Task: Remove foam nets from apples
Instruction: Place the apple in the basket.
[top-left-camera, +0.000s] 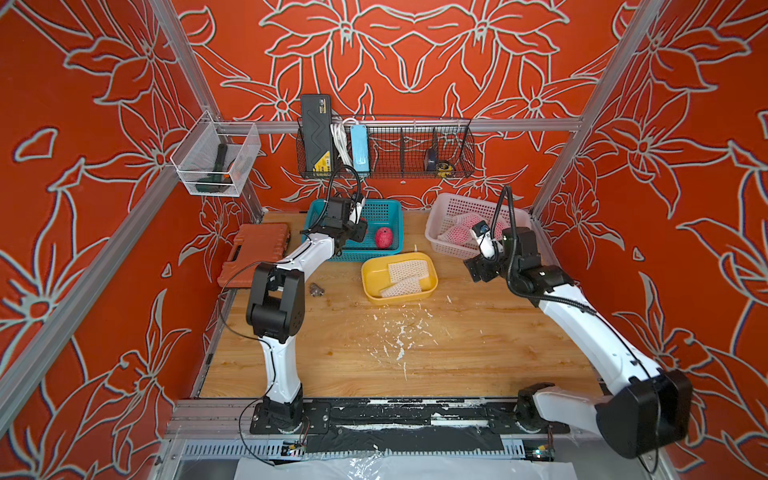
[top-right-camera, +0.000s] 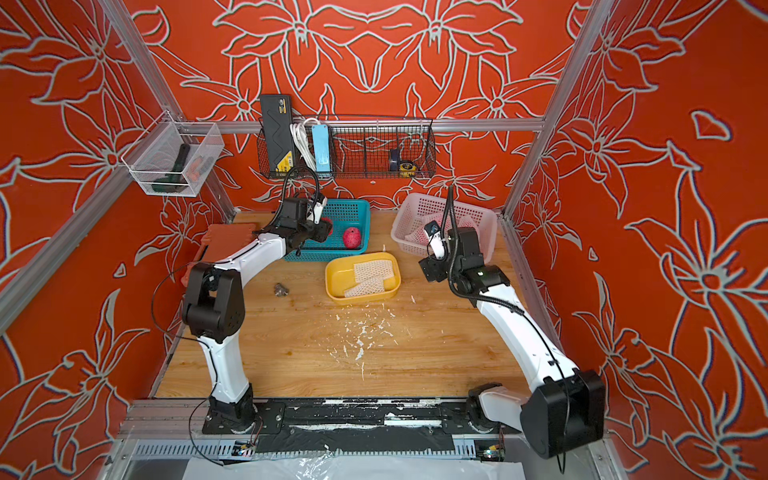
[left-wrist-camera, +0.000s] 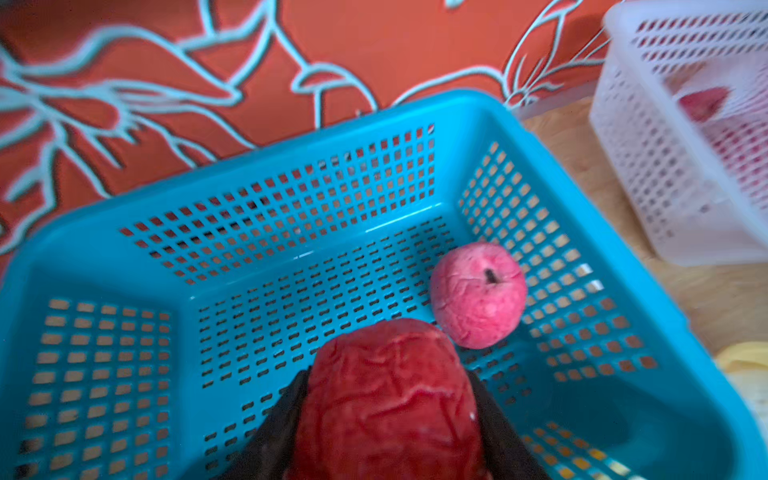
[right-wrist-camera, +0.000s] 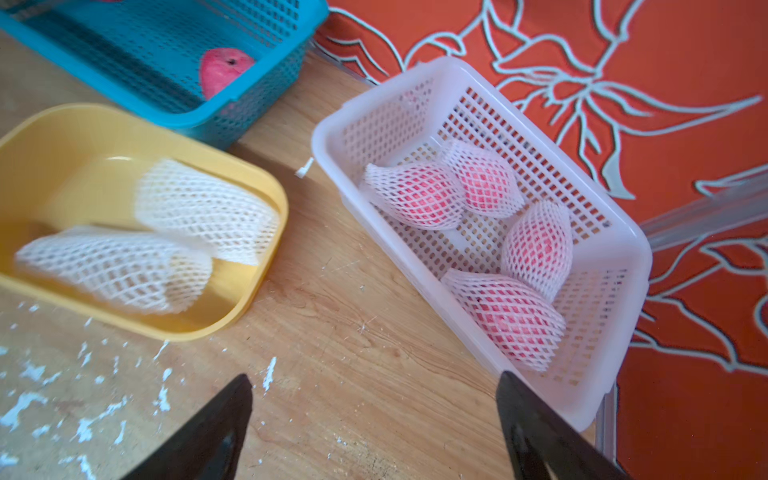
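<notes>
- Left gripper (left-wrist-camera: 388, 376): its two black fingers (left-wrist-camera: 282, 424) are closed against the sides of one bare, dark red, wrinkled fruit. This held apple (left-wrist-camera: 390, 407) is carried above the floor of the blue basket (left-wrist-camera: 457, 112).
- Right gripper (right-wrist-camera: 374, 376): its fingers are spread wide with nothing between them. It hangs over bare wood just beside a corner of the white basket (right-wrist-camera: 631, 270).
- Apples, counted: six.
  - One is the held apple.
  - A second bare apple (left-wrist-camera: 478, 295), pink with its stem pit showing, lies on the blue basket's floor near a side wall.
  - Four netted apples (right-wrist-camera: 415, 199) (right-wrist-camera: 484, 180) (right-wrist-camera: 538, 245) (right-wrist-camera: 507, 316) lie packed together in the white basket.
- Foam nets, counted: six. Four are on those apples. Two empty foam nets (right-wrist-camera: 208, 212) (right-wrist-camera: 116, 270) lie flattened in the yellow tray (right-wrist-camera: 62, 141), touching.
- Containers, counted: three, all toward the back of the table (top-left-camera: 478, 353).
  - The blue basket is at the back edge.
  - The white basket is in the right rear corner by the frame post.
  - The yellow tray is just in front, between the two.
- Open room: the table's middle and front carry only scattered foam crumbs (top-left-camera: 399, 332). A small grey lump (top-left-camera: 318, 289) sits near the left arm. An orange case (top-left-camera: 255, 257) lies along the left edge.
- Writing: a black box (top-left-camera: 316, 133) in the wire rack (top-left-camera: 415, 145) on the back wall bears a yellow label. Its print is too small to read.
</notes>
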